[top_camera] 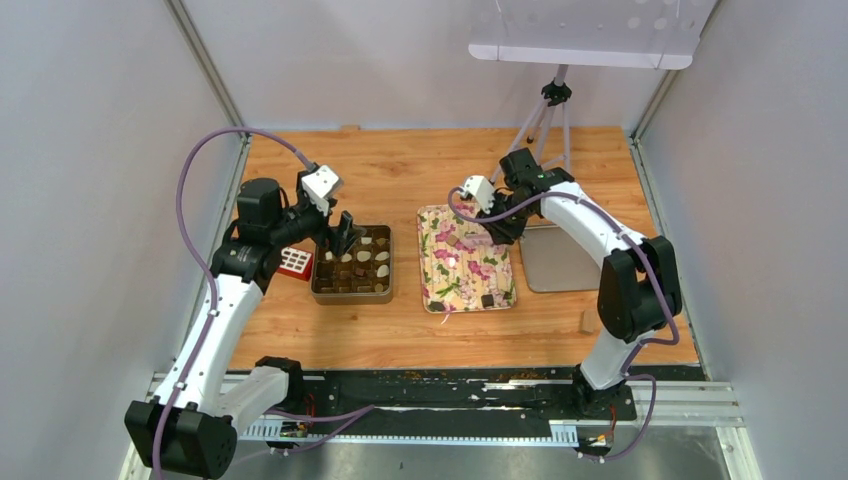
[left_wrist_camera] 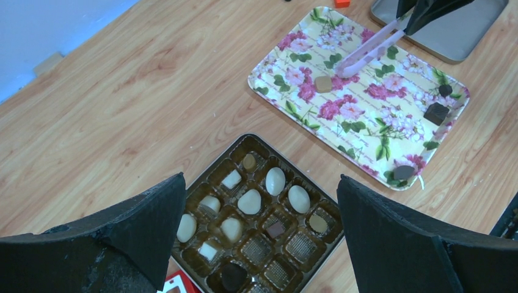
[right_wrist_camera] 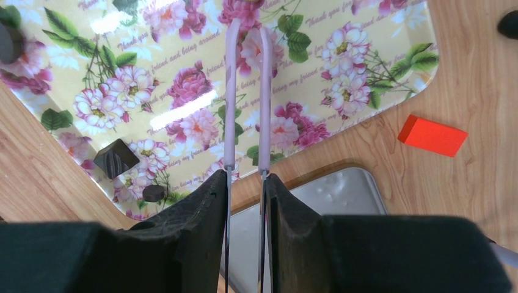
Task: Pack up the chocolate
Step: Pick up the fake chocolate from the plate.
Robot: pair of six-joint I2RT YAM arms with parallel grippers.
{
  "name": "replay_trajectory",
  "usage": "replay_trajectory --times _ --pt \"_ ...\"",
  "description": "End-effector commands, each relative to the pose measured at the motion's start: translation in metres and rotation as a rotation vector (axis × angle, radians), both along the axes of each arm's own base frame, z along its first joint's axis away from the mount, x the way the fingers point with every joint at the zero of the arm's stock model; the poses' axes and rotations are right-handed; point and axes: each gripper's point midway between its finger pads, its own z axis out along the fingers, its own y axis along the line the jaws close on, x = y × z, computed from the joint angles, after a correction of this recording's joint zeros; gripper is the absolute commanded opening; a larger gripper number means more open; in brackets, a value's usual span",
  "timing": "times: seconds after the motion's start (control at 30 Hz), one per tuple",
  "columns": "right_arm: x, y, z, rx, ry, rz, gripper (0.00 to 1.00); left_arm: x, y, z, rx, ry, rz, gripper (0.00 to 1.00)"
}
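Overhead, the left tool (top_camera: 343,235) hangs wide open and empty above one rectangular metal box (top_camera: 352,294). From the left wrist, twelve chocolate (left_wrist_camera: 249,201) pieces, round and square, sit in its ribbed cups, and four on a glossy floral tray (left_wrist_camera: 273,66). From the right wrist, the right tool (right_wrist_camera: 246,183) pinches pink-tipped tongs (right_wrist_camera: 265,91) over the tray; one red block (right_wrist_camera: 432,135) lies on the wooden tabletop (right_wrist_camera: 476,73).

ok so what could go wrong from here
The tongs sit in a narrow pinch in the right gripper, so they could twist or slip. Their tips may push the tan square across the glossy tray instead of gripping it. The left gripper hovers over the box, crowding the drop-off.
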Motion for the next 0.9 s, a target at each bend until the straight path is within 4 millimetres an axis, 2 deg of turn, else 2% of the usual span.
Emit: replay_trajectory --times 0.0,0.07,0.13,0.23,0.4,0.53,0.67,0.87 --pt "0.013 0.019 0.049 0.108 -0.078 0.012 0.2 0.001 0.0 0.009 -0.001 -0.047 -0.005 1.0" --pt "0.011 0.025 0.059 0.126 -0.095 0.022 0.2 0.002 0.001 0.007 0.001 -0.042 0.0 1.0" --pt "0.01 0.029 0.061 0.134 -0.1 0.031 0.2 0.002 0.001 0.006 -0.003 -0.037 0.004 1.0" --pt "0.011 0.033 0.054 0.139 -0.095 0.026 0.21 0.004 0.001 0.005 -0.01 -0.03 0.01 1.0" --pt "0.028 0.042 0.052 0.17 -0.091 -0.039 0.24 0.004 0.003 0.007 0.004 -0.031 0.014 1.0" --pt "0.036 0.048 0.051 0.188 -0.068 -0.083 0.3 0.004 0.004 0.007 0.014 -0.035 0.019 1.0" --pt "0.036 0.051 0.047 0.193 -0.048 -0.096 0.36 0.004 0.004 0.004 0.015 -0.032 0.02 1.0" --pt "0.031 0.052 0.035 0.175 -0.025 -0.086 0.37 0.002 0.006 0.001 0.023 -0.026 0.022 1.0"
